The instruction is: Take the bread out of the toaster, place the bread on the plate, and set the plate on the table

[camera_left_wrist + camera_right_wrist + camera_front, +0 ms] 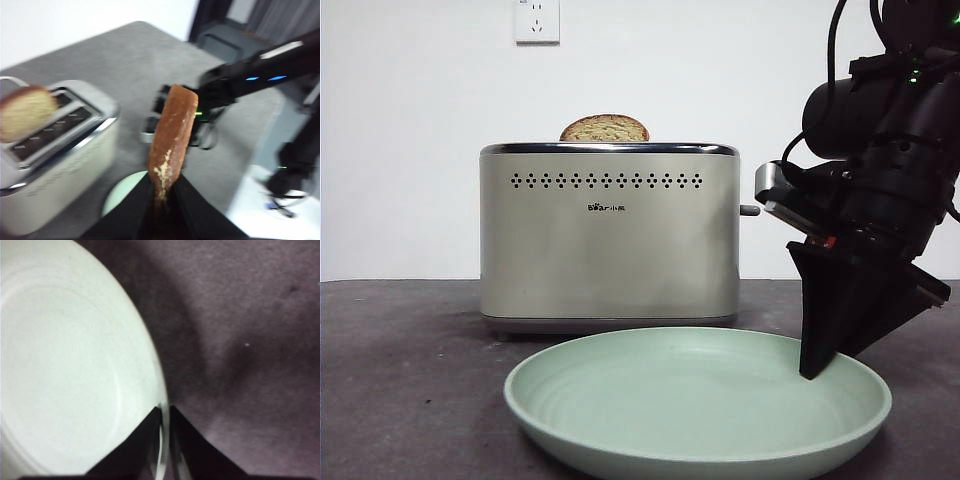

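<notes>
My left gripper (162, 184) is shut on the bread (172, 132), a slice with a dark brown crust seen edge-on, held in the air above the table beside the toaster (55, 160). This gripper is out of the front view. A second slice (605, 128) stands in the cream toaster (610, 240) and also shows in the left wrist view (25, 117). My right gripper (817, 365) is shut on the right rim of the mint green plate (690, 400), in front of the toaster. The right wrist view shows its jaws (164, 412) pinching the plate's rim (157, 390).
The dark grey table (400, 370) runs around the toaster and plate. A white wall with a socket (537, 20) stands behind. The right arm (235, 85) shows in the left wrist view, at the upper right, beyond the held bread.
</notes>
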You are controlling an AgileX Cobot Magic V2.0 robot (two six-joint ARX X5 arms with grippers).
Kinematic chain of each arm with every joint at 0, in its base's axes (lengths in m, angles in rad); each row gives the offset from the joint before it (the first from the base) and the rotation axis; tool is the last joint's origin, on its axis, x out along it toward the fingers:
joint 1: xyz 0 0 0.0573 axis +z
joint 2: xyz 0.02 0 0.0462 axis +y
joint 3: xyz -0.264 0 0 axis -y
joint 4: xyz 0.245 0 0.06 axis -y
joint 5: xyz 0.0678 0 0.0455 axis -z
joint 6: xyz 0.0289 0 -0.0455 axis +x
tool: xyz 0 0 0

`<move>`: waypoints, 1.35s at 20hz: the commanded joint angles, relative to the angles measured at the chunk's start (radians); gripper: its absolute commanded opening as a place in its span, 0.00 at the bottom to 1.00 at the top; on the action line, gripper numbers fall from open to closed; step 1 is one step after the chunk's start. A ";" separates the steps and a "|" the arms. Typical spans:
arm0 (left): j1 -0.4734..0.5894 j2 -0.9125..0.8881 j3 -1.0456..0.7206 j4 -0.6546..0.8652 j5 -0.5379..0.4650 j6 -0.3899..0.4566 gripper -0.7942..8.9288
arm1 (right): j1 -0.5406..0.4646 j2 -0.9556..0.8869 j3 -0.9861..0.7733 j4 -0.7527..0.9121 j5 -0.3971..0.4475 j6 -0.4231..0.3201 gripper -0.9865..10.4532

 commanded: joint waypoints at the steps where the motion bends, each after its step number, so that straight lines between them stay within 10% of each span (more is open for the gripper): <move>1: -0.004 0.022 0.029 0.011 0.104 -0.033 0.08 | 0.007 0.007 0.016 0.003 -0.081 0.008 0.09; 13: -0.042 0.249 0.029 -0.039 0.401 0.011 0.08 | 0.010 -0.335 0.016 -0.081 -0.108 0.048 0.09; 27: -0.148 0.662 0.029 -0.113 0.349 0.113 0.09 | 0.011 -0.501 0.016 -0.164 -0.134 0.070 0.09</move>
